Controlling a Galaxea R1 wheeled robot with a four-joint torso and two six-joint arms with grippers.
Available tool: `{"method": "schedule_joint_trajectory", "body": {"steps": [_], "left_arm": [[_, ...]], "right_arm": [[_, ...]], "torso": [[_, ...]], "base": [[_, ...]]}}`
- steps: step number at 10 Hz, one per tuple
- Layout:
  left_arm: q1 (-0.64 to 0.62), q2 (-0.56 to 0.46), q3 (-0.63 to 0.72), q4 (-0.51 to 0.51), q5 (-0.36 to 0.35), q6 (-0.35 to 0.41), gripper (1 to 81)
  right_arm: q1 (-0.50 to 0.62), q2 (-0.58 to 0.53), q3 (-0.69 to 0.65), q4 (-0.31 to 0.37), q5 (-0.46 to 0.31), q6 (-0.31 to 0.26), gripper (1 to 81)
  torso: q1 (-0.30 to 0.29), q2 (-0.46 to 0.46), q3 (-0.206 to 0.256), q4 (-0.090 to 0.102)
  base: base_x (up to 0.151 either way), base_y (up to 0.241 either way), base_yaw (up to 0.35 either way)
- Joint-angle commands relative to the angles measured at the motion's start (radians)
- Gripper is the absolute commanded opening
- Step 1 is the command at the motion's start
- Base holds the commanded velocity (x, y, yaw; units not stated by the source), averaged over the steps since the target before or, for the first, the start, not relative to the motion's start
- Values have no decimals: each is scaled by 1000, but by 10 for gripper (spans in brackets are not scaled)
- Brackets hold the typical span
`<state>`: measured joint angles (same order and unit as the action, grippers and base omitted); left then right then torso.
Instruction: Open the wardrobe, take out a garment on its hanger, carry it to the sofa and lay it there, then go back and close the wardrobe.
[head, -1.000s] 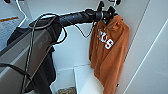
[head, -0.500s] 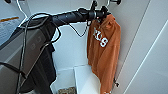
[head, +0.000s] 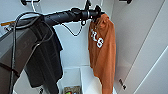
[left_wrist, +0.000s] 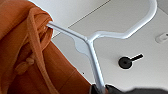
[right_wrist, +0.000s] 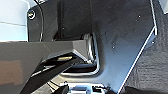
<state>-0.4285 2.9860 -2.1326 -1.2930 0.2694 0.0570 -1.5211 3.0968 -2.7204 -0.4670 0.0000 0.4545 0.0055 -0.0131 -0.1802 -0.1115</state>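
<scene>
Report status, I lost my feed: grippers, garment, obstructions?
Left gripper shut on white hanger. Orange hooded top hangs from it inside wardrobe. Dark shirt hangs alongside, apart.

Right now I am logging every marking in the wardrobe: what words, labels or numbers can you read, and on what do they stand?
"LS": large white letters on the chest of the orange hooded top; the fold of the cloth hides the rest of the word.
Dark shirt: no print visible.
White hanger: no marking visible.
Colourful item on the wardrobe floor: too blurred to read.
</scene>
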Motion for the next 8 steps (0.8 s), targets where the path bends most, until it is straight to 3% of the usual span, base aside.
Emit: {"method": "schedule_joint_trajectory", "body": {"steps": [1, 5, 8], "left_arm": [[-200, -25, 49, 6, -42, 108, 10], [-129, -97, 201, 6, -16, 242, 10], [-89, -128, 218, 14, 111, 314, 10]], "right_arm": [[25, 10, 5, -7, -55, -2, 811], [27, 10, 5, -9, -55, -2, 811], [28, 9, 5, -9, -54, -2, 811]], "torso": [[0, 0, 0, 0], [0, 0, 0, 0], [0, 0, 0, 0]], "base": [[0, 0, 0], [0, 0, 0], [0, 0, 0]]}}
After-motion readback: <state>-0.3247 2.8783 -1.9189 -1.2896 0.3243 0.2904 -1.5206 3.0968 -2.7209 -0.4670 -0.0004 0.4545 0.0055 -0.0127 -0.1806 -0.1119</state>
